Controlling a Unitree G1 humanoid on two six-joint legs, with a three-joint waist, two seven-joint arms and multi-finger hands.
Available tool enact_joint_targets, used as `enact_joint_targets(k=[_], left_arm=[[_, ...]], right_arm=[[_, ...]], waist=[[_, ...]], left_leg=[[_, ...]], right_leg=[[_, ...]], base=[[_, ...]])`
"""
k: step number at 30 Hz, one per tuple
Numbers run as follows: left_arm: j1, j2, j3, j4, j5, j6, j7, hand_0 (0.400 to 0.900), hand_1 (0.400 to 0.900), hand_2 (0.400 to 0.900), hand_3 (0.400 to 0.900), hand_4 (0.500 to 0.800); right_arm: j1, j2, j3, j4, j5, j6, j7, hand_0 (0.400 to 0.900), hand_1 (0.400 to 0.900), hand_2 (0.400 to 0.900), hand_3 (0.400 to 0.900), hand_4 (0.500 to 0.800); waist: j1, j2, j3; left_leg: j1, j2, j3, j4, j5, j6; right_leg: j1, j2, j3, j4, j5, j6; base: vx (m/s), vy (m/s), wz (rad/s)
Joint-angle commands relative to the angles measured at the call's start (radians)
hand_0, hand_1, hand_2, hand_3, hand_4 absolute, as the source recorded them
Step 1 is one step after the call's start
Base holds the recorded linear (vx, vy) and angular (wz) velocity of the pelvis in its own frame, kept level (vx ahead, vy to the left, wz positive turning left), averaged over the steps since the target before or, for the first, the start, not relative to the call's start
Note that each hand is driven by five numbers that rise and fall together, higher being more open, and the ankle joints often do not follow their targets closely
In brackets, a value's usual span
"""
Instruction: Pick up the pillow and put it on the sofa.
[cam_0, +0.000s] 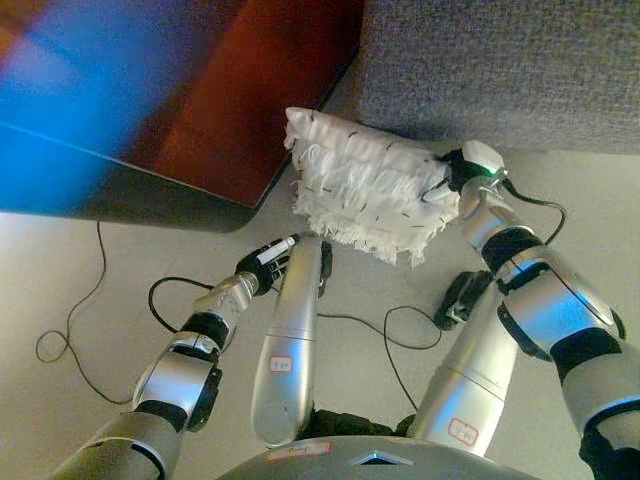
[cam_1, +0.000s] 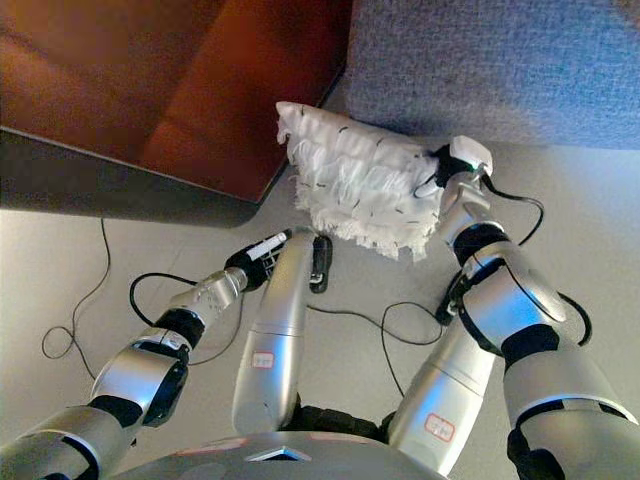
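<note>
A pale floor (cam_0: 60, 270) is seen from above, with a reddish-brown sofa (cam_1: 200, 90) at upper left and a grey upholstered piece (cam_1: 500, 60) at upper right. The white fringed pillow (cam_0: 365, 185) is held up before the gap between them. Its right end is pinched by the right hand (cam_0: 452, 180). The left hand (cam_0: 268, 262) hangs below it, fingers relaxed and apart. The pillow is judged light, soft and floppy; support from both ends would steady it.

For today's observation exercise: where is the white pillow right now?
The white pillow lies on the floor in the upper middle of both views, against the grey sofa, with the right robot hand at its right edge.
</note>
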Motion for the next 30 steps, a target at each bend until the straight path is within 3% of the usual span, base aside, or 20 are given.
enact_joint_targets(k=[1,4,5,6,11,20,26,30], left_arm=[[0.249,-0.002,-0.113,0.204,0.098,0.151,0.079,0.9,0.9,0.9,0.9,0.8],[0.257,0.006,-0.112,0.199,0.096,0.133,0.069,0.9,0.9,0.9,0.9,0.8],[0.265,0.01,-0.112,0.197,0.101,0.128,0.065,0.9,0.9,0.9,0.9,0.8],[0.27,0.013,-0.109,0.198,0.107,0.127,0.061,0.9,0.9,0.9,0.9,0.8],[0.3,0.027,-0.099,0.197,0.105,0.106,0.048,0.9,0.9,0.9,0.9,0.8],[0.318,0.037,-0.103,0.184,0.092,0.105,0.042,0.9,0.9,0.9,0.9,0.8],[0.359,0.034,-0.083,0.193,0.118,0.088,0.043,0.9,0.9,0.9,0.9,0.8],[0.371,0.021,-0.077,0.196,0.126,0.069,0.053,0.9,0.9,0.9,0.9,0.8]], right_arm=[[-0.117,0.007,0.004,-0.026,0.001,-0.033,0.067,0.9,0.9,0.9,0.9,0.8],[-0.137,-0.004,0.011,-0.023,0.027,-0.064,0.111,0.9,0.9,0.9,0.9,0.8],[-0.14,-0.008,0.009,-0.022,0.037,-0.087,0.128,0.825,0.825,0.825,0.825,0.755],[-0.141,-0.013,0.006,-0.022,0.044,-0.101,0.137,0.4,0.4,0.4,0.4,0.5],[-0.137,-0.043,-0.017,-0.031,0.075,-0.152,0.103,0.4,0.4,0.4,0.4,0.5],[-0.127,-0.079,-0.046,-0.042,0.103,-0.172,0.092,0.4,0.4,0.4,0.4,0.5],[-0.098,-0.08,-0.066,-0.069,0.1,-0.19,0.083,0.4,0.4,0.4,0.4,0.5],[-0.071,-0.074,-0.081,-0.089,0.074,-0.213,0.078,0.4,0.4,0.4,0.4,0.5]], waist=[[0.013,0.012,0.083],[0.017,0.015,0.088],[0.018,0.016,0.088],[0.018,0.017,0.088],[0.013,0.018,0.088],[0.007,0.015,0.088],[0.005,0.005,0.058],[0.001,-0.01,0.024]], left_leg=[[-0.03,0.014,0.005,0.028,-0.041,0.078],[-0.066,0.017,0.003,0.078,-0.053,0.078],[-0.08,0.019,0.001,0.097,-0.057,0.076],[-0.087,0.021,-0.002,0.11,-0.059,0.074],[-0.119,0.033,-0.009,0.172,-0.069,0.064],[-0.118,0.05,-0.016,0.191,-0.066,0.06],[-0.047,0.079,-0.011,0.13,-0.044,0.055],[0.059,0.099,0.004,0.002,-0.009,0.049]], right_leg=[[0.022,0.028,0.061,0.048,-0.075,-0.096],[-0.009,0.034,0.072,0.108,-0.099,-0.103],[-0.019,0.036,0.076,0.129,-0.105,-0.106],[-0.023,0.037,0.079,0.141,-0.11,-0.106],[-0.047,0.039,0.092,0.209,-0.128,-0.11],[-0.056,0.032,0.094,0.237,-0.128,-0.112],[0.002,0.027,0.077,0.184,-0.111,-0.113],[0.088,0.018,0.042,0.058,-0.073,-0.098]], base=[[-0.07,-0.053,0.07],[-0.04,-0.064,0.09],[-0.01,-0.064,0.07],[0.0,-0.065,0.07],[0.01,-0.021,0.03],[0.0,-0.013,0.02],[0.04,-0.012,-0.01],[0.06,0.011,-0.08]])
